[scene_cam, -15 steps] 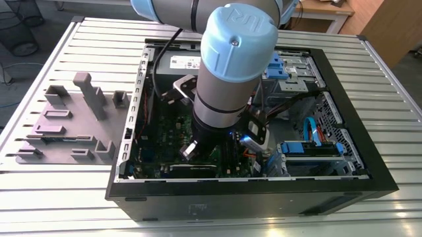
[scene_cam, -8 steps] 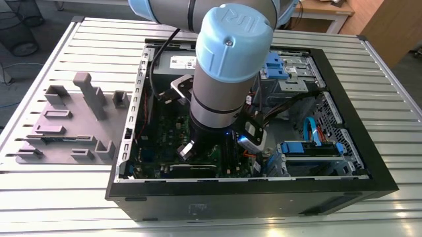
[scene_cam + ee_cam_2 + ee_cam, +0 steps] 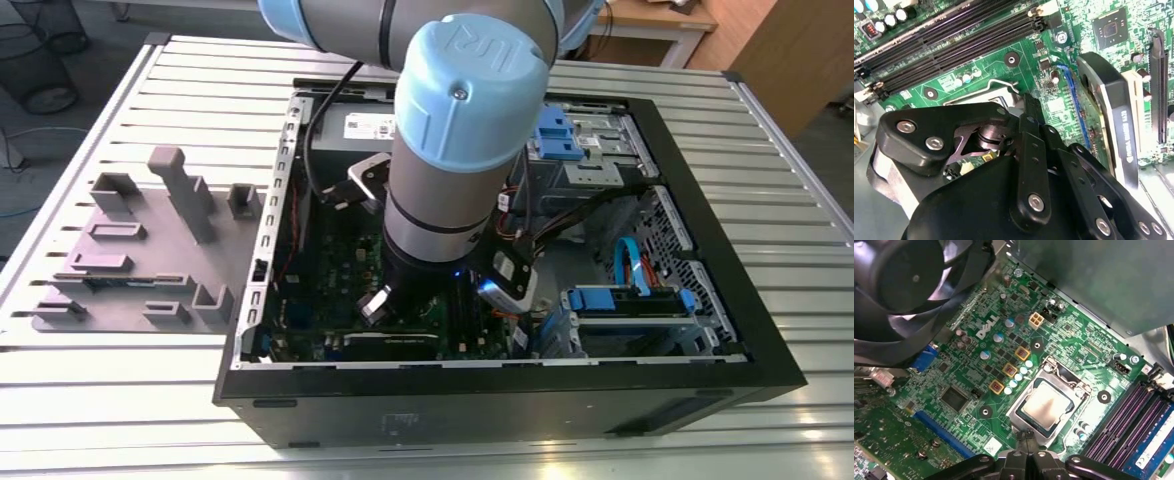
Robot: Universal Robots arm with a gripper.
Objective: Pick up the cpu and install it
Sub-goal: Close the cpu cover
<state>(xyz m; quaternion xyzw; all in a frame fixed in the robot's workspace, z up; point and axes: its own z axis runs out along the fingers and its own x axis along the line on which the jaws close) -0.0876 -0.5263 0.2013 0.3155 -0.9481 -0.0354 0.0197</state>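
Observation:
In the first wrist view the cpu (image 3: 1046,407), a small square chip with a silvery top, lies flat in the motherboard socket, with the socket's metal frame (image 3: 1016,416) around it. My gripper (image 3: 1026,436) is just at the socket's edge, beside the cpu, its two black fingers pressed together with nothing between them. In the second wrist view the gripper (image 3: 1029,102) points down next to the socket's wire lever (image 3: 1004,83). The exterior view has the arm (image 3: 447,190) reaching down into the open computer case (image 3: 747,340).
A black fan (image 3: 904,285) and the grey power-supply box (image 3: 1094,280) stand close over the board. Memory slots (image 3: 1134,425) run beside the socket, and an expansion card (image 3: 1109,115) stands near. Grey fixture blocks (image 3: 147,250) sit outside the case on the exterior view's left.

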